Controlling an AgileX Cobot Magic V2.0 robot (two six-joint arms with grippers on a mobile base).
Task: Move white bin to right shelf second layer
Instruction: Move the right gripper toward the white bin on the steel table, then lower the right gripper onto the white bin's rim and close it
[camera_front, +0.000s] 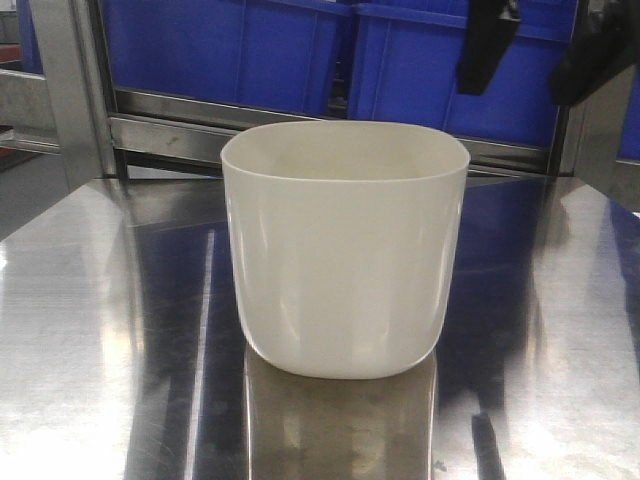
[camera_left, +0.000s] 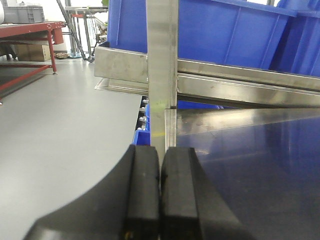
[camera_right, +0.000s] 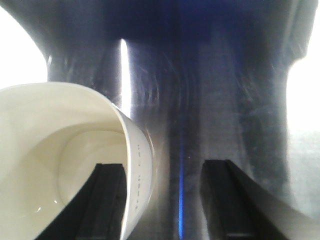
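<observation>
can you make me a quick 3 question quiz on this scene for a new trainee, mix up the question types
1. True or false: the left tool is shut and holds nothing.
2. The white bin stands upright on: A) the steel tabletop; B) a blue crate; C) the grey floor.
3. Fill in: in the right wrist view, the open right tool is still above the bin's ____, with neither finger inside yet.

Key: 1 true; 2 A; 3 wall.
</observation>
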